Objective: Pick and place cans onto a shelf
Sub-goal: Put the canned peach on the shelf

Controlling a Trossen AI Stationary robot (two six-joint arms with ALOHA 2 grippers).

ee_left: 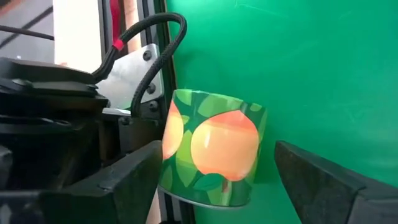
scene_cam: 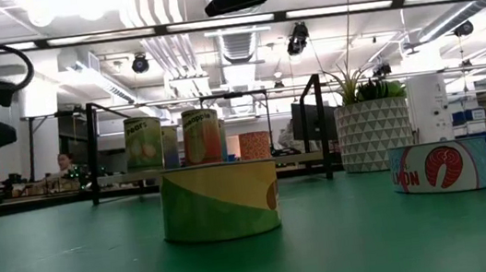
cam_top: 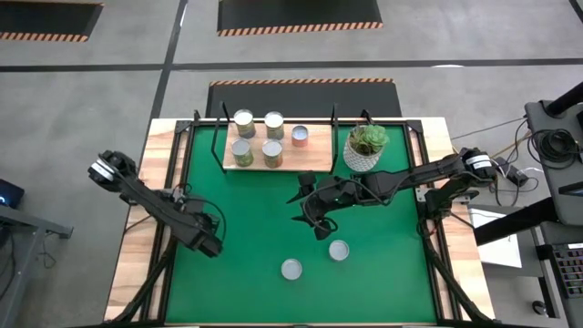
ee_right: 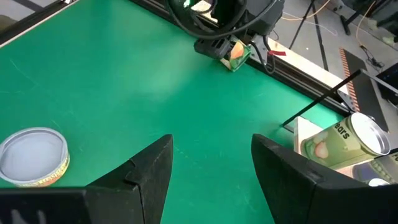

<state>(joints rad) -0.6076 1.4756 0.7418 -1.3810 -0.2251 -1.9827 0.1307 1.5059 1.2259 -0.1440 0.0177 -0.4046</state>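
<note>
While two flat cans [cam_top: 291, 268] [cam_top: 339, 250] lie on the desk [cam_top: 255, 282] well short of the shelf [cam_top: 264, 162], the left gripper [ee_left: 214, 177] is closing around a peach-label can [ee_left: 214, 154], presumably for transfer; the right gripper [cam_top: 321, 221], fingers released, hovers nearer the shelf, where five cans [cam_top: 244, 121] stand.

Seen from above: green mat [cam_top: 246, 264] on a wooden table [cam_top: 137, 264]. Five cans on the shelf [cam_top: 258, 165] at the far edge, beside a potted plant [cam_top: 365, 148]. Two cans [cam_top: 291, 269] lying loose on the mat nearer the front. Right gripper [cam_top: 319, 226] near mat centre, fingers spread. Left gripper [cam_top: 212, 244] low over the mat's left side.
</note>
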